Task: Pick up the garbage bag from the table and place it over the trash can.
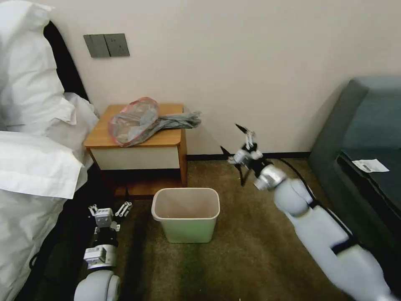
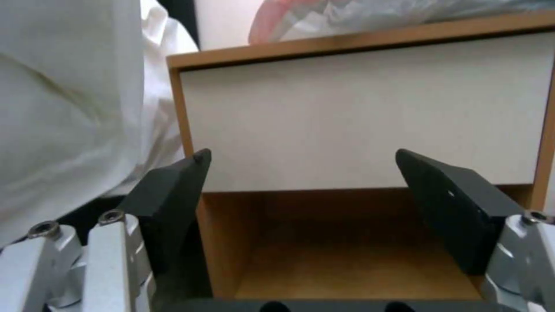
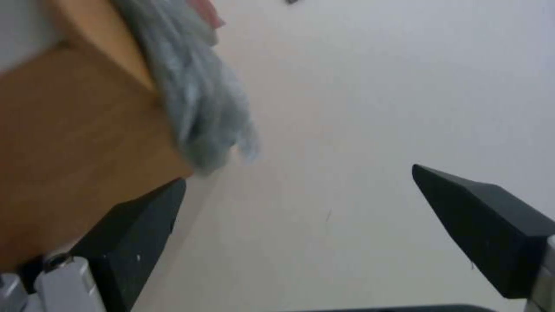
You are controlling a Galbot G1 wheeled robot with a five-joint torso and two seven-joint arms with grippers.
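Note:
The garbage bag (image 1: 140, 120) lies crumpled on the table (image 1: 171, 138), its pinkish-red rim up and a grey tail (image 1: 186, 121) hanging over the table's right edge. On the carpet in front of the table stands the pale green trash can (image 1: 186, 214). My right gripper (image 1: 230, 137) is open in the air, to the right of the table and a little below the bag's tail. In the right wrist view the open right gripper (image 3: 298, 175) has the bag tail (image 3: 197, 99) just ahead. My left gripper (image 1: 109, 207) is open, low beside the bin. In the left wrist view it (image 2: 301, 158) faces the drawer front (image 2: 370, 117).
A bed with white pillows (image 1: 29, 125) fills the left side, close to my left arm. A dark teal sofa (image 1: 367, 138) with a paper slip (image 1: 371, 166) stands at the right. A switch plate (image 1: 106, 45) is on the wall. Open carpet (image 1: 250, 251) lies around the bin.

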